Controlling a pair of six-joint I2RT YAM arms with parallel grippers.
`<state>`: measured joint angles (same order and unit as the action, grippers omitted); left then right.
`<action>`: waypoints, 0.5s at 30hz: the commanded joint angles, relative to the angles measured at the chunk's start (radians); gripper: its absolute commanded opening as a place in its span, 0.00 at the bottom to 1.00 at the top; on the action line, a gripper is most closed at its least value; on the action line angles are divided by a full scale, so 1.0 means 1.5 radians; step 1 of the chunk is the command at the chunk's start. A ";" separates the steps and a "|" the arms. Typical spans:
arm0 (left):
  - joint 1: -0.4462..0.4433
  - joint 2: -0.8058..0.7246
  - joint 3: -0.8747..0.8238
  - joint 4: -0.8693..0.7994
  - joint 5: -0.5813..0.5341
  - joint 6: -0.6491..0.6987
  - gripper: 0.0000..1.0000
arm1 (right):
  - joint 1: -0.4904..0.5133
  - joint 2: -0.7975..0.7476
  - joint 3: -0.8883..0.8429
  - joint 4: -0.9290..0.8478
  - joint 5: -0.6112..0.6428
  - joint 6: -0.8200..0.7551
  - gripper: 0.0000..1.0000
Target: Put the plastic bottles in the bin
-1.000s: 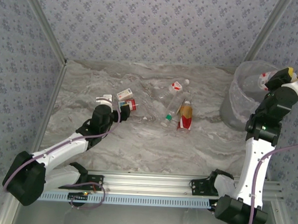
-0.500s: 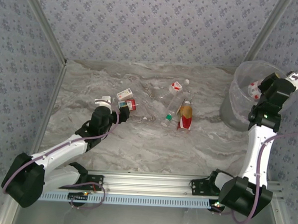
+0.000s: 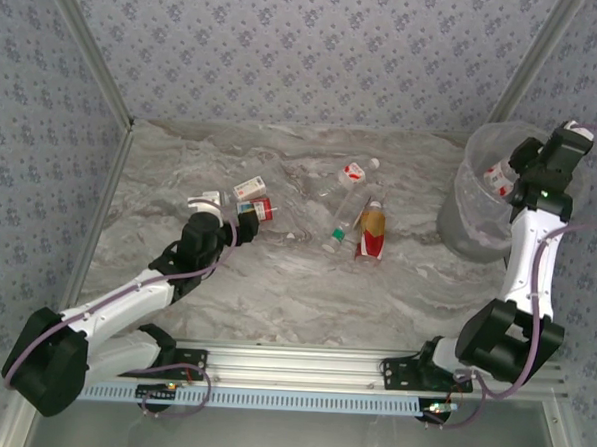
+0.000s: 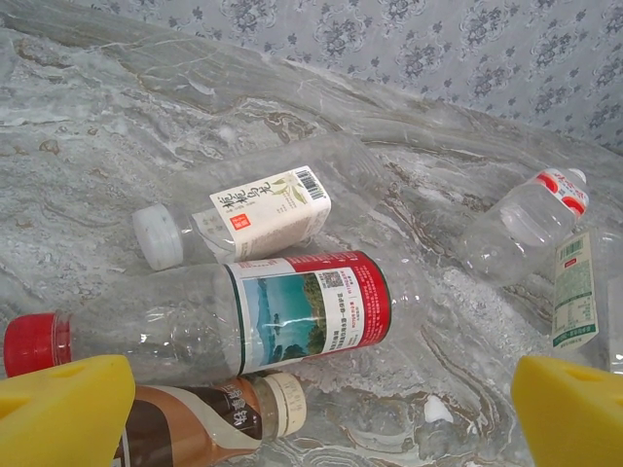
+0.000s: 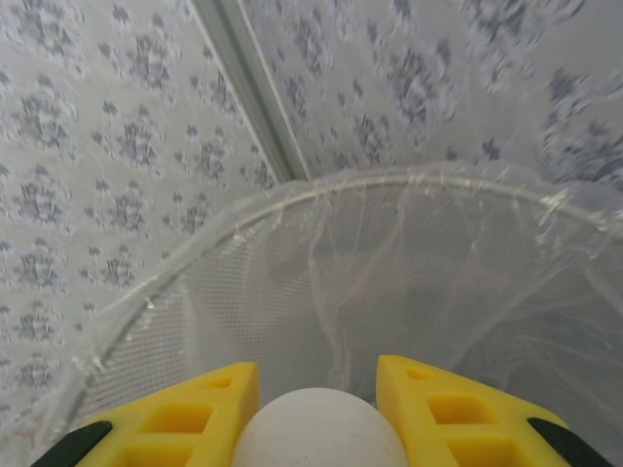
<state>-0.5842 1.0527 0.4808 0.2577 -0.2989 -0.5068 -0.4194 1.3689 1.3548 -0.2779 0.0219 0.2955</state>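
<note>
The right gripper is closed on one plastic bottle, its two yellow fingers pressed to either side of a round white cap. In the top view this held bottle, clear with a red-and-white label, hangs just inside the mouth of the single bin. The bin is a translucent bucket with a crinkled film liner, and it stands at the far right corner of the table beside the wall. The left gripper is spread wide and grips nothing. It sits low over three bottles lying close together: a brown bottle with a cream cap nearest, a red-capped bottle with a scenic red label next, and a white-capped bottle with a cream label behind. Well apart, mid-table, three more lie on their sides: a clear bottle with a red-and-white label, a green-capped bottle, and an orange-and-red bottle. That makes six on the table and one held; whether any lie inside the bin I cannot tell. The table is grey-white marbled, edged at the near side by an aluminium rail. Walls in blue-grey floral paper enclose it.
</note>
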 commanded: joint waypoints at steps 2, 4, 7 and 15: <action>0.003 -0.005 0.003 -0.001 0.000 -0.011 0.99 | -0.002 0.028 0.038 -0.055 -0.047 -0.006 0.14; 0.003 -0.005 0.006 -0.004 -0.002 -0.011 0.99 | -0.002 0.038 0.044 -0.060 -0.054 -0.005 0.14; 0.004 -0.004 0.006 -0.006 -0.004 -0.013 1.00 | -0.002 0.055 0.053 -0.065 -0.059 -0.010 0.18; 0.004 -0.004 0.006 -0.012 -0.007 -0.019 0.99 | -0.006 0.083 0.071 -0.081 -0.055 -0.025 0.59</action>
<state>-0.5842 1.0527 0.4808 0.2531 -0.2996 -0.5247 -0.4213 1.4845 1.4189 -0.3561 -0.0456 0.2737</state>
